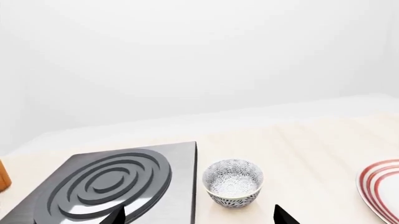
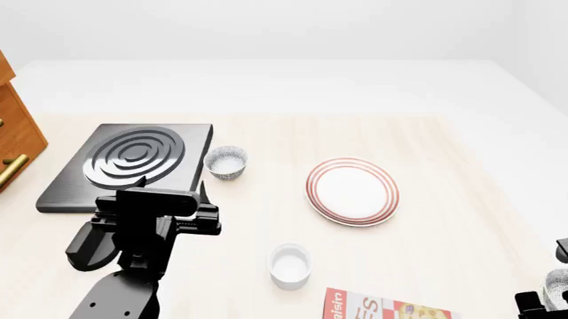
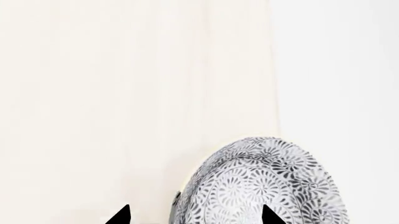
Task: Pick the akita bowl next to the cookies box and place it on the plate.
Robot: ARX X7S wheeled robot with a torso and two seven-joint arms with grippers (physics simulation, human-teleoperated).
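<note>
**Target bowl at near right edge, right gripper not yet closed on it**

Location: the akita bowl (image 3: 262,182) sits at the near right of the table (image 2: 443,146), right of the cookies box (image 2: 382,309), which lies at the near edge. In the head view only a sliver of this bowl shows, just above the right gripper (image 3: 194,217). The look-alike bowl (image 2: 225,162) by the stove plate (image 2: 133,163) is far left and is not the target. The plate (image 2: 352,191) is mid-table, well apart from the target; a plain white cup (image 2: 290,264) stands to the plate's near left.

Grippers: the right gripper's fingers are spread wide; one fingertip (image 3: 271,215) overlaps the bowl's patterned wall, but contact cannot be judged. The left gripper (image 1: 199,219) has its fingers released too, holding nothing and facing the look-alike.

Handling, as judgement: the bowl looks like glazed ceramic, so rigid, light for its size, slippery and chip-prone. The curved outside gives the pads little purchase. The better hold is a pinch over the rim, one finger inside and one outside. Being close to the table edge, a nudge could send it off.
</note>
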